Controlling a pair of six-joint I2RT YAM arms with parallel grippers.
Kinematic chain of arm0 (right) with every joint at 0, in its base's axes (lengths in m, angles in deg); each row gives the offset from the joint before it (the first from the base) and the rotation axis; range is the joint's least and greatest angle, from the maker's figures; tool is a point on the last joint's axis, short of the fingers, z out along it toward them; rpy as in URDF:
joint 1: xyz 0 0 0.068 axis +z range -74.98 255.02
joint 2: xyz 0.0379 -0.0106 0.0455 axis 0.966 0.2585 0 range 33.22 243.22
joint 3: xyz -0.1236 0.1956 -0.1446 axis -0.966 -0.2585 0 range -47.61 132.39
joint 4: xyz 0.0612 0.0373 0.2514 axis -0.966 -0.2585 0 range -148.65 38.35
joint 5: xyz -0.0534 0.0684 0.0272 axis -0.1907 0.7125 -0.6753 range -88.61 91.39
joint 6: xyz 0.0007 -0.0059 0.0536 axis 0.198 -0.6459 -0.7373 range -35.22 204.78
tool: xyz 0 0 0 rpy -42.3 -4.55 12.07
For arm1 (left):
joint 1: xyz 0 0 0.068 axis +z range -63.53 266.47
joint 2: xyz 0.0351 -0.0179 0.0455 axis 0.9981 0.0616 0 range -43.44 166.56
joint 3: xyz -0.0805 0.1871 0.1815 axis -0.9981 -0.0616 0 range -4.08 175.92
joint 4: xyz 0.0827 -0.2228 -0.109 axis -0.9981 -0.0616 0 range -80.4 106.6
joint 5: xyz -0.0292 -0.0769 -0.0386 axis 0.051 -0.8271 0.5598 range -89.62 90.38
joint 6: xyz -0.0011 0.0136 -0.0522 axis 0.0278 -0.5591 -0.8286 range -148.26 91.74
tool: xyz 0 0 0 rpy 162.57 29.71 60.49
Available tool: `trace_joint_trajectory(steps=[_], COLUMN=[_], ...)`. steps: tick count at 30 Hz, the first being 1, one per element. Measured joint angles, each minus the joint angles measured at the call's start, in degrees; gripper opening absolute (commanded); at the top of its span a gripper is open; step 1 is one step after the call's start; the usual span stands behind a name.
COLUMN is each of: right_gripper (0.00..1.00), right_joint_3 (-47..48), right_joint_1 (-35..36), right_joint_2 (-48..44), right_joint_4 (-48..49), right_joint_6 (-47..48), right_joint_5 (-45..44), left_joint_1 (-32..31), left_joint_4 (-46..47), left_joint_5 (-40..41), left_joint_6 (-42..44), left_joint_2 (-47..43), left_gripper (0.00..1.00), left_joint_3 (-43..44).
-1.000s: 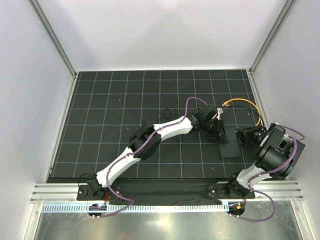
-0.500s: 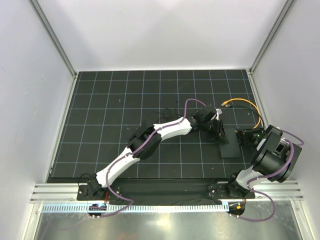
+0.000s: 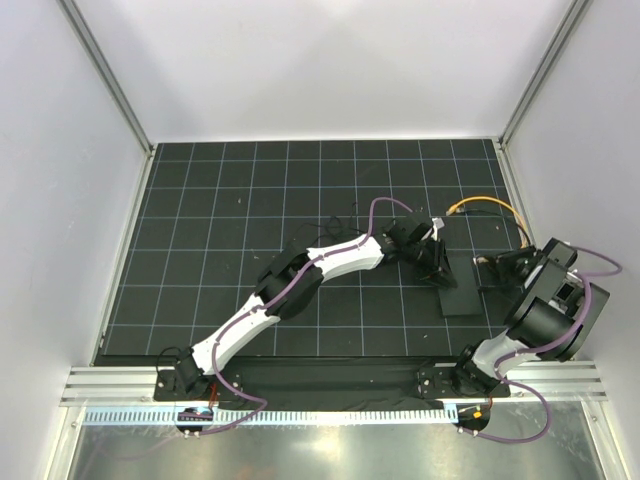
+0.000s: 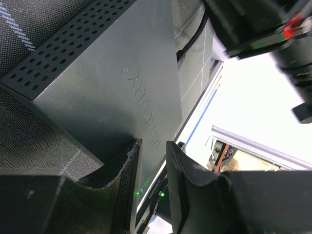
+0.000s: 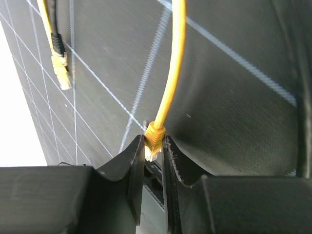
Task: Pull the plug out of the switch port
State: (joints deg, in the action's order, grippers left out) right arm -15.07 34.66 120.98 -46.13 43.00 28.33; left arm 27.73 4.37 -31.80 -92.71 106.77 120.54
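The black grid mat fills the top view, where the flat black switch lies with much of its far end hidden under the left arm's wrist. Its left gripper is closed on the switch's far edge: both fingers pinch that edge, and two small green lights glow in the slit between them. The right arm crowds the switch's right side, and from above its gripper is only a dark clump. A yellow cable loops over the mat beyond the switch. Its free end lies loose on the mat, well apart from the right gripper. The other end carries the yellow plug, clamped between the right gripper's narrow-set fingers. The port is hidden behind those fingers, with only dark shapes under the plug's tip, so I cannot tell whether the plug is seated or free. On the switch's lid, raised letters seen upside down read MERCURY.
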Motion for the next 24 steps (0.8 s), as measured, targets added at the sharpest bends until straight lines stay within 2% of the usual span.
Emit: trace_joint_trajectory(steps=[5, 9, 13, 24], right_gripper=[0.01, 0.01, 0.01, 0.01], right_joint_3=[6.01, 11.63, 16.72, 29.29], right_joint_1=[0.02, 0.72, 2.89, 11.41], right_joint_2=[-0.02, -0.04, 0.00, 0.42], right_joint_4=[-7.21, -11.80, -13.14, -14.49], right_joint_6=[4.24, 4.96, 2.67, -5.70], right_joint_5=[0.22, 0.02, -0.04, 0.39], left_joint_1=[0.00, 0.20, 0.68, 8.04], left_joint_4=[-0.24, -2.75, -6.49, -15.43], left_joint_5=[0.00, 0.52, 1.36, 2.67], left_joint_6=[1.36, 4.39, 7.98, 15.50], left_joint_2=[-0.39, -1.84, -4.31, -16.52], left_gripper=[0.35, 0.46, 0.51, 0.51], left_joint_3=[0.00, -0.22, -1.27, -7.85])
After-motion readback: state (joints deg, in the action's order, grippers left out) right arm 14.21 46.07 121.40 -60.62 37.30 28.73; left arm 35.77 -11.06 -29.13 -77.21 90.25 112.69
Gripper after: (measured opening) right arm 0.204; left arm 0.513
